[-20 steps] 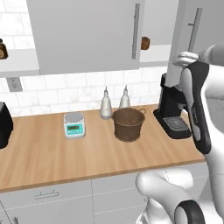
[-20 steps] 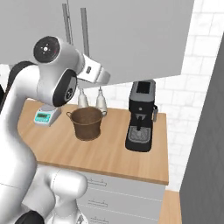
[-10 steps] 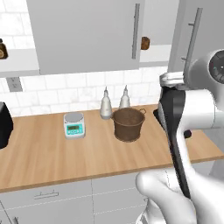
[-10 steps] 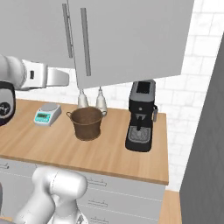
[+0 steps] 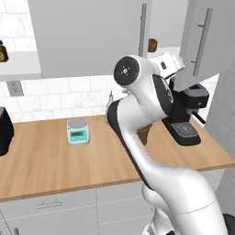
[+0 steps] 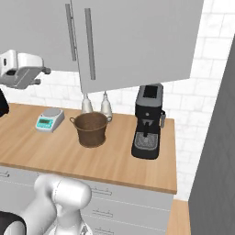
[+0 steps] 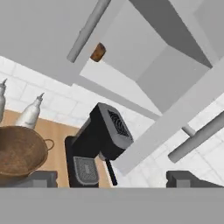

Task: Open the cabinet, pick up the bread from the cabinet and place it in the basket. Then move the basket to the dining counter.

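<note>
The cabinet [image 5: 92,36] has its right door [image 5: 202,36] swung open and its left door shut. The bread [image 5: 152,45], a small brown lump, lies on the pale shelf inside and also shows in the hand view [image 7: 98,52]. On the worktop below stands the round brown basket [image 6: 92,129], with nothing in it [image 7: 17,153]. My gripper [image 7: 114,178] is open and holds nothing, its fingertips [image 7: 41,179] wide apart. It hangs in the air in front of the open cabinet [image 5: 172,64], below the bread and apart from the door handle [image 7: 197,135]. The dining counter is out of view.
A black coffee machine [image 6: 148,121] stands right of the basket. Two pale bottles [image 6: 106,106] stand behind it by the tiled wall. A white-and-teal scale [image 6: 49,119] sits to the left. The open door [image 6: 137,41] juts out over the worktop. My arm [image 5: 137,114] crosses in front of the basket.
The gripper has let go of the right door's handle and opened wide. The arm has swung, with its elbow now left and the hand before the open cabinet. The door stays open.
</note>
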